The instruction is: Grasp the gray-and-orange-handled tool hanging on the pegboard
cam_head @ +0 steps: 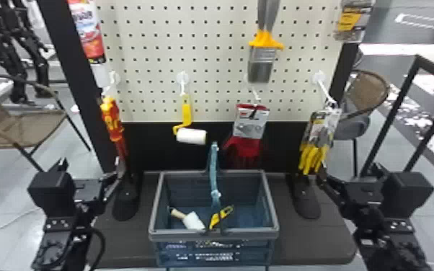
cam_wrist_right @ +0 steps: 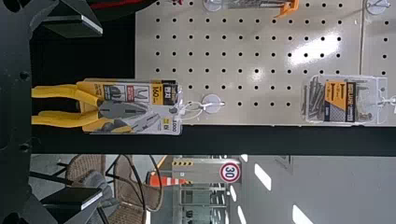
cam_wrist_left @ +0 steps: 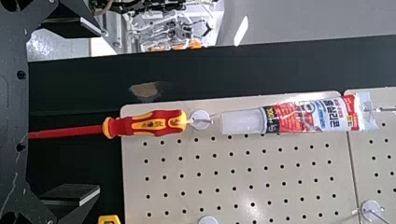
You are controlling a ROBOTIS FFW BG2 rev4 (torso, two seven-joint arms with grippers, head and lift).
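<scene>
The gray-and-orange-handled tool [cam_head: 264, 45] is a paintbrush hanging high on the white pegboard [cam_head: 209, 54], right of centre; its handle [cam_wrist_right: 254, 4] lies at the edge of the right wrist view. My left gripper [cam_head: 113, 179] is open and low at the board's left side, below a red-and-yellow screwdriver [cam_wrist_left: 142, 123]. In the left wrist view the left gripper [cam_wrist_left: 74, 110] frames that screwdriver's shaft from a distance. My right gripper [cam_head: 325, 179] is open at the board's right side, under packaged yellow pliers [cam_wrist_right: 116, 111]; the right gripper [cam_wrist_right: 72, 111] holds nothing.
A gray basket [cam_head: 272, 201] with a blue handle stands on the black table, holding a small roller and a yellow tool. On the board also hang a paint roller [cam_head: 190, 134], red gloves [cam_head: 246, 144], a sealant tube [cam_wrist_left: 299, 119] and a pack of screws [cam_wrist_right: 343, 100]. Chairs stand at both sides.
</scene>
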